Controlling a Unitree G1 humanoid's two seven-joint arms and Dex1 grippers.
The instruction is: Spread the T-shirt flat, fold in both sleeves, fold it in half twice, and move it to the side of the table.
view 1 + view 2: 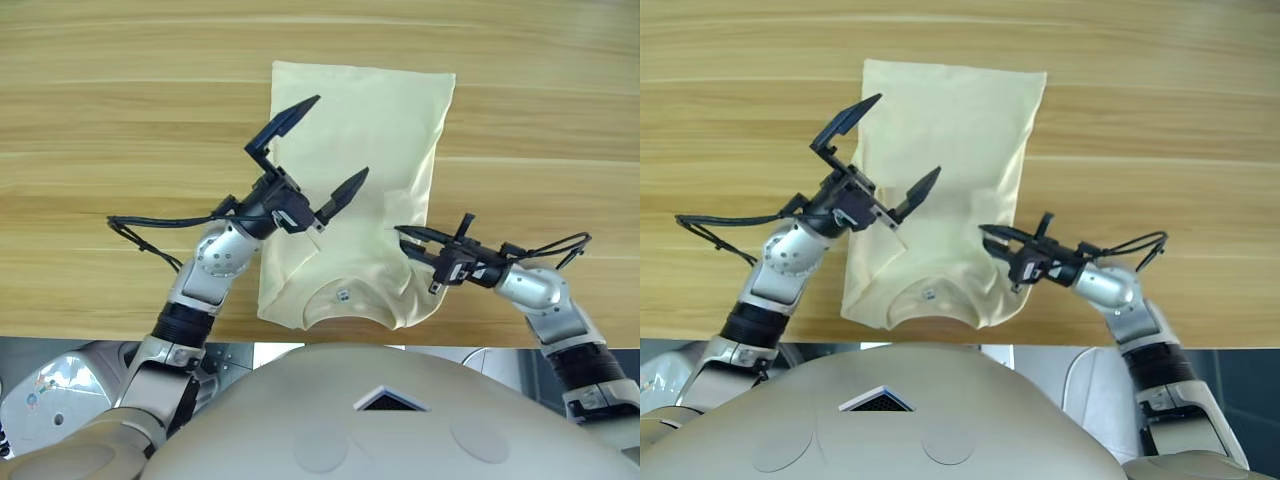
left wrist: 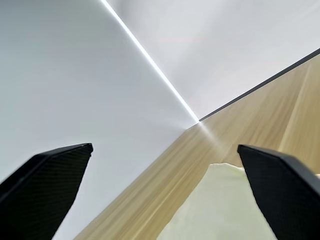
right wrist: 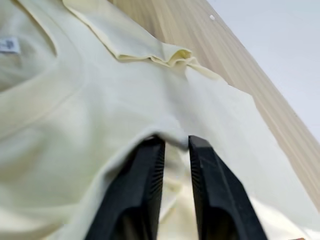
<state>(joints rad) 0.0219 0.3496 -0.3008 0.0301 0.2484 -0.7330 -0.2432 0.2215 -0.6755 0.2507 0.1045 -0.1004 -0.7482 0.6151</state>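
My two head eyes look down on one counter (image 1: 100,120); left wrist camera tilts up along it, right wrist camera hugs the T-shirt (image 3: 210,115).

A pale yellow T-shirt (image 1: 360,130), plain and unprinted, sits on a light wood tabletop (image 1: 120,120) whose grain runs in long stripes of honey and paler tan (a small white label (image 1: 343,294) shows inside the collar). The left claw (image 1: 340,135) and the right claw (image 3: 175,142) are matte black, their fingers (image 2: 45,185) finely cross-hatched, on silver-grey wrist joints (image 1: 222,255) trailing black cables (image 1: 140,235). Beyond the tabletop the wall (image 2: 75,75) is a plain greyish white, crossed by one bright white line.
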